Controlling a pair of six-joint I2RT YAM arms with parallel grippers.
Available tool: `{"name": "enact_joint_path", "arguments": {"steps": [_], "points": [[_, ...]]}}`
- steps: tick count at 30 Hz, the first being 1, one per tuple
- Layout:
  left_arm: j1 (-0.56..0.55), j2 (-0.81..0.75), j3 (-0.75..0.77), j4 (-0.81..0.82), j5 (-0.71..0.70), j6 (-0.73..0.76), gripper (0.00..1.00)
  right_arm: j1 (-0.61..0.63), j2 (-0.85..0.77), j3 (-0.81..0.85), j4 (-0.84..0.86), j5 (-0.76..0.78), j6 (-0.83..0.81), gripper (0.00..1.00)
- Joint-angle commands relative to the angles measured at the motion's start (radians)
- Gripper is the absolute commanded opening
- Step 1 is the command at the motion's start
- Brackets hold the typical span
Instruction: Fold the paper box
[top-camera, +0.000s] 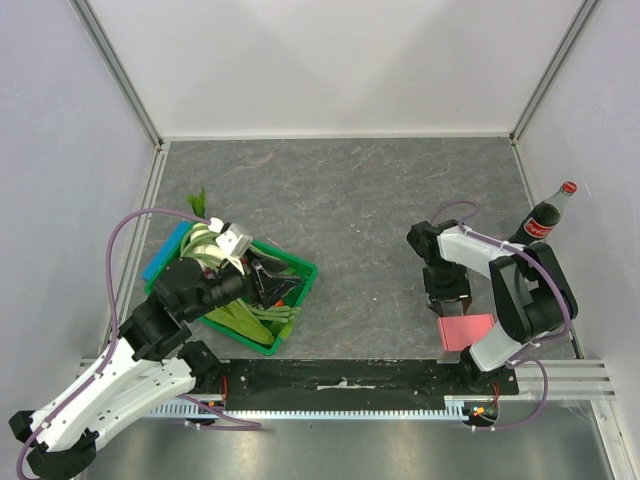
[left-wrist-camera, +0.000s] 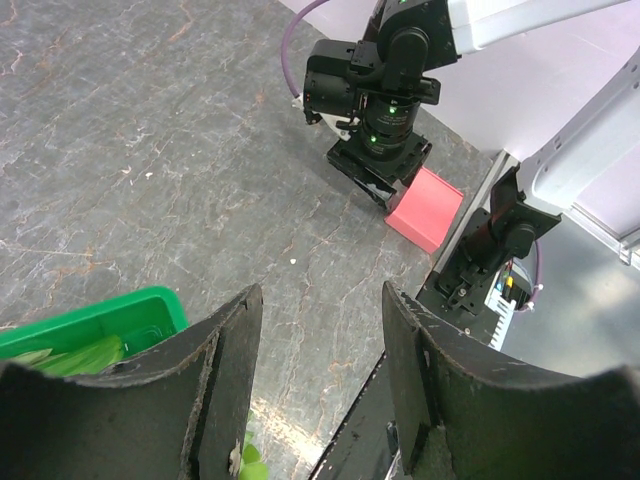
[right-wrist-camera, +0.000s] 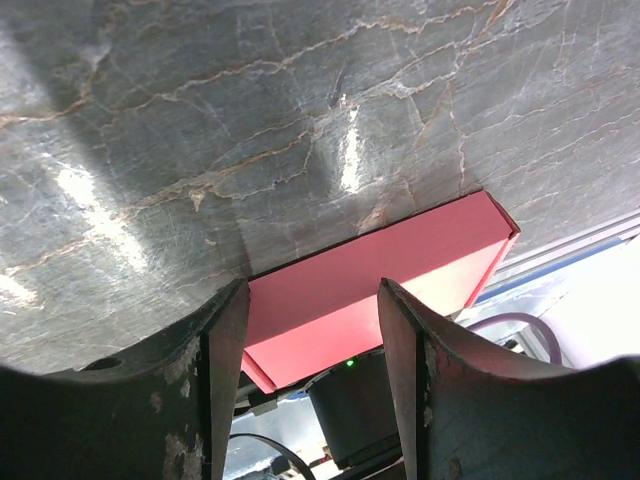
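Right side first. The paper box (top-camera: 466, 331) lies flat on the gray table (top-camera: 350, 190) at the near right, just in front of the right arm's base and close to the black strip along the near edge. From the wrist camera it reads as a closed pink slab (right-wrist-camera: 400, 270), lid face up, one long edge toward the open table.

Right gripper (top-camera: 447, 297) points straight down at the box's far edge. Its two fingers (right-wrist-camera: 215, 350) stand apart and I see pink card in the gap between them, nothing pinched. I cannot tell whether the tips touch the card.

The left wrist view gives the same picture from across the table: the right gripper (left-wrist-camera: 378, 180) upright, the box (left-wrist-camera: 428, 207) just behind it.

Left gripper (top-camera: 272, 285) hangs over the green crate (top-camera: 300, 265) at the near left. Its fingers (left-wrist-camera: 225, 350) are spread, with mostly bare table showing in the gap. The crate rim (left-wrist-camera: 120, 310) and some green vegetables (left-wrist-camera: 70, 355) sit below them.

A cola bottle (top-camera: 545, 218) with a red cap stands by the right wall, well apart from the box. A blue item (top-camera: 163, 258) pokes out at the crate's far left side.
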Motion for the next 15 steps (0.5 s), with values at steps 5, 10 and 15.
{"name": "enact_joint_path", "arguments": {"steps": [5,10,15], "points": [[0.001,0.005,0.048,0.026,0.019,0.032,0.58,0.003,-0.058,-0.005,-0.043,-0.01,0.041,0.64],[0.001,0.016,0.063,0.018,0.023,0.028,0.58,-0.049,-0.132,-0.001,-0.019,0.022,0.055,0.66],[0.001,0.028,0.08,0.024,0.049,0.005,0.59,-0.201,-0.155,-0.005,0.054,-0.035,0.009,0.66]]}}
